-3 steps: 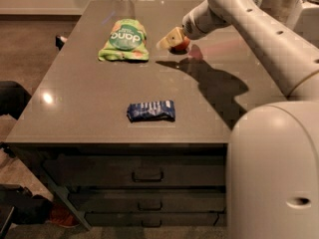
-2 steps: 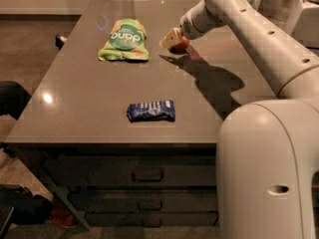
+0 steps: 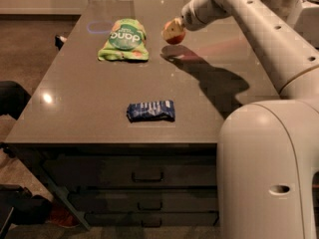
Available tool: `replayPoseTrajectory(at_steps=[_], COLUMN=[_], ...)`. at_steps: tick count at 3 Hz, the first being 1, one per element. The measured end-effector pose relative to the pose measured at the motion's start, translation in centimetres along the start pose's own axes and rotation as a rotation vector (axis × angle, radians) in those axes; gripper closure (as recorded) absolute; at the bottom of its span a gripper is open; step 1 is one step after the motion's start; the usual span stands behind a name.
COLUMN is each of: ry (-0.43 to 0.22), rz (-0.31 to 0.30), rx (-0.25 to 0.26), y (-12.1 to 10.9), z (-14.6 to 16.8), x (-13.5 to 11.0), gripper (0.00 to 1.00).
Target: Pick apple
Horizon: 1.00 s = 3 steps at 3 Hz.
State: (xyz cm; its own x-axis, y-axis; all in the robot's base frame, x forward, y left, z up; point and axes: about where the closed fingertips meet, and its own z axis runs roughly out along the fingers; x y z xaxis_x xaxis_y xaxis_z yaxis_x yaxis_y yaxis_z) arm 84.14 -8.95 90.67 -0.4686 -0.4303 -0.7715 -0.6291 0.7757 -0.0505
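Since the earlier frames, the apple (image 3: 173, 33) has been raised off the tabletop (image 3: 89, 93) and carried slightly closer to the green snack bag (image 3: 123, 40), while the bag itself has been left where it lay. The apple is now held in the air, just to the right of the bag as seen in the camera view and level with the bag's upper half, apart from it. It is pinched by the jaws of the gripper (image 3: 180, 25), which is placed at the apple's upper right, on the side away from the bag. The fruit is seen as small and round, clearly smaller than the bag. A pale yellowish gripper finger is seen in front of the apple and the skin is red-orange, darkest along the underside. A dark shadow (image 3: 209, 76) is cast on the tabletop below the apple and trails away from the bag beneath the white arm (image 3: 259, 29). A blue packet (image 3: 151, 110) is laid flat well apart from the bag, toward the front edge of the tabletop and a little to the right. Below that edge, drawers (image 3: 149, 176) with dark handles are visible.
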Motion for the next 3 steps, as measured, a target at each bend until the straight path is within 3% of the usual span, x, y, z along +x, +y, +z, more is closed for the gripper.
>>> replayPoseTrajectory(at_steps=[1, 2, 3], ry=[-0.034, -0.066, -0.071], rz=[-0.025, -0.056, -0.061], rx=[-0.010, -0.016, -0.018], y=[0.3, 0.6, 0.6], z=[-1.9, -4.2, -4.5], x=[-1.6, -3.3, -3.6], gripper=[0.99, 1.00, 1.00])
